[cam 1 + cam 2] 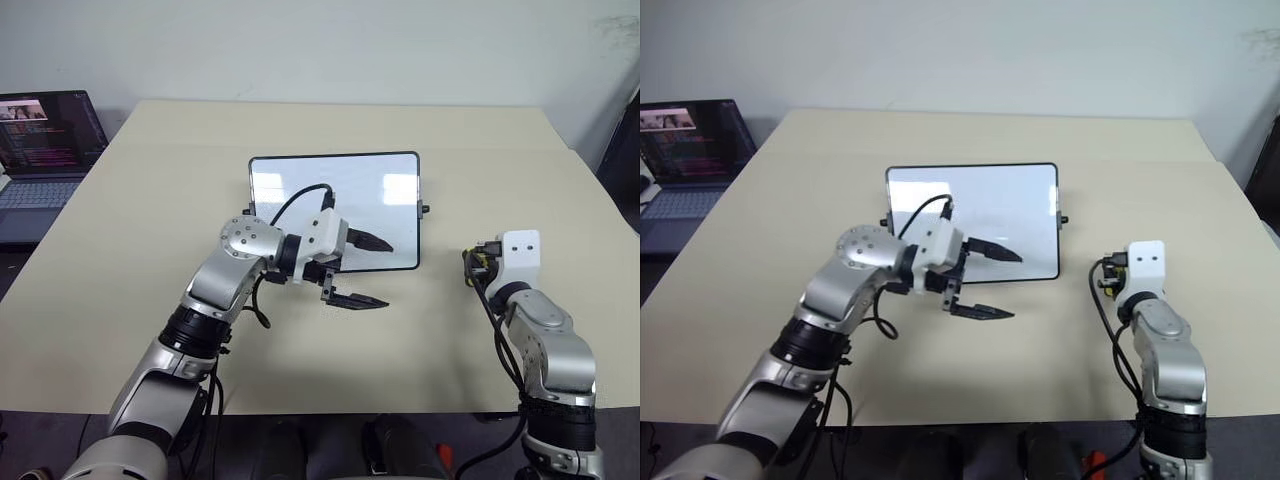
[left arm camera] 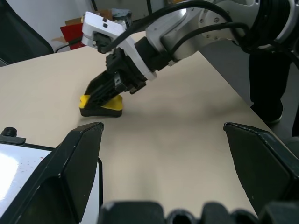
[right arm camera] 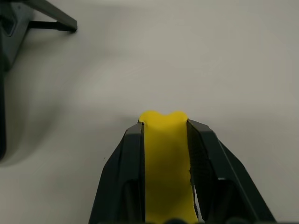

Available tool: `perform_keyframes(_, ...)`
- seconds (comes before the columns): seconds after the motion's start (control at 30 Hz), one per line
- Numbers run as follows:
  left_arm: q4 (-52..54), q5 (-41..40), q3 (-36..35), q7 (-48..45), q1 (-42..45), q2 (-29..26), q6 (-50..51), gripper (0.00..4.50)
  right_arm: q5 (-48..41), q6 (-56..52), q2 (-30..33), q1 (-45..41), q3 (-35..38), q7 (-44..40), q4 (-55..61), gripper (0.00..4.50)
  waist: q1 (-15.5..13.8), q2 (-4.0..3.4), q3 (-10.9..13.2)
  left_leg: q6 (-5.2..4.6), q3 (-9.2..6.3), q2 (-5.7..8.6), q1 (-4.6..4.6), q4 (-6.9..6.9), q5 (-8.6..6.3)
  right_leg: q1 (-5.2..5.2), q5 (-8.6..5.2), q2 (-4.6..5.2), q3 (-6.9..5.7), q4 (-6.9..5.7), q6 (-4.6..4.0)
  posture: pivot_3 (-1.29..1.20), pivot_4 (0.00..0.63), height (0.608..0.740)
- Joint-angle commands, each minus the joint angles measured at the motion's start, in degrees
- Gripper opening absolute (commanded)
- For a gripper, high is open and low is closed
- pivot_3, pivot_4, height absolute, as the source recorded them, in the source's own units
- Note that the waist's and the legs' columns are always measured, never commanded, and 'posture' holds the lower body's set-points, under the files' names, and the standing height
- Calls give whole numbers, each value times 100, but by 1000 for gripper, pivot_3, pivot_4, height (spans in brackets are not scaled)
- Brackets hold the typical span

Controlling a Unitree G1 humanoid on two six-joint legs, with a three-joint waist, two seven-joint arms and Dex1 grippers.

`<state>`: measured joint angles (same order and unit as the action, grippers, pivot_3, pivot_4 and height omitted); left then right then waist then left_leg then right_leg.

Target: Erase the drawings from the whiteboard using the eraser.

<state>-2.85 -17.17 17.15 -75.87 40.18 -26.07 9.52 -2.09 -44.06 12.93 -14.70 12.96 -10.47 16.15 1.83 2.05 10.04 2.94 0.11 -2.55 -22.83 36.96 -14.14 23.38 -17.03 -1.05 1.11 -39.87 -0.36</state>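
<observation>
The whiteboard (image 1: 330,190) lies mid-table, a glossy white panel in a thin black frame. The drawings are out of view; the part of the board's face that shows is plain white. My left gripper (image 1: 388,274) hangs open at the board's near right corner, one finger over the board and the other over the table (image 1: 150,220). To the right of the board, the yellow eraser (image 2: 110,106) with its black base rests on the table. My right gripper (image 2: 100,95) is shut on the eraser (image 3: 166,158), its fingers pressed against both yellow sides.
An open laptop (image 1: 45,150) sits off the table's far left corner. The table's right edge (image 2: 233,88) runs close past the right arm. A red box (image 2: 70,35) stands on the floor beyond it.
</observation>
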Motion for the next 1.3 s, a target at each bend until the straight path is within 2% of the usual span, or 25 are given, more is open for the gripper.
perform_keyframes(0.03, 105, 13, -36, 1, 37, 2, -54, 4500, -107, 244, 129, -124, 157, 51, -79, 2284, -2, 0, 0, 0, 0, 0, 0, 0, 0, 0, 0, 0, 0, 0, 0, 0, 150, 740)
perform_keyframes(0.23, 118, 81, -71, 121, -40, -24, -28, 4500, -234, 401, 218, -131, 119, 41, -230, 4395, 0, 0, 0, 0, -1, -2, 1, -1, 0, 0, 0, 0, -1, -1, 0, 0, 150, 740)
perform_keyframes(0.27, 117, 93, -92, 171, -47, -11, -40, 4500, -249, 447, 222, -131, 116, 40, -243, 4452, 0, 0, 0, 0, -1, -2, 1, -1, 0, 0, 0, 0, -1, -1, 0, 0, 150, 740)
perform_keyframes(0.47, 498, -42, -642, 1071, -426, -91, 378, 4500, -509, 1054, 182, -46, -9, -195, 143, 4452, 13, -1, 1, 0, -1, -5, 1, -1, 0, 0, 0, 2, 1, -1, 0, 0, 150, 740)
perform_keyframes(0.67, 1784, -516, -1804, 2730, -1625, 55, 1411, 4500, -703, 1620, 105, 449, -134, -367, 697, 4452, -2, -2, 0, 0, -12, -17, -1, -2, 0, 0, 0, 6, -5, 0, 0, 0, 150, 740)
perform_keyframes(0.77, 2323, -531, -2125, 3427, -2261, 212, 1648, 4500, -588, 2421, 32, 827, -316, -451, 813, 4452, -10, -1, 0, 1, -10, -22, 0, 0, 0, -2, 0, 19, -3, -1, 0, 0, 150, 740)
perform_keyframes(0.9, 2809, -243, -2554, 4591, -2996, 666, 1471, 4500, -640, 3418, -150, 1500, -444, -566, 928, 4452, -16, -1, -1, 1, -11, -19, 10, 2, 0, -11, -3, 33, 0, -1, 6, 0, 150, 740)
perform_keyframes(1.0, 2943, 473, -3098, 5600, -3876, 1011, 743, 4500, -1072, 4039, -376, 2573, -542, -920, 1142, 4452, -25, -4, -39, 1, -10, -18, 23, -4, 0, -21, 1, 33, 2, 1, 13, 0, 150, 740)
perform_keyframes(1.17, 2707, 1351, -3447, 6761, -4362, 1287, 82, 4500, -1352, 4552, -421, 3107, -424, -1164, 867, 4452, -16, -3, -33, 7, -13, -25, 35, -5, -6, -23, -17, 32, 12, -6, 17, 0, 150, 740)
perform_keyframes(1.3, 2533, 1456, -3614, 7074, -4441, 1310, 5, 4500, -1459, 4651, -312, 3270, -387, -1269, 816, 4452, -21, -1, -31, 6, -7, -20, 72, 0, -5, -62, -14, 34, 13, -3, 22, 0, 150, 740)
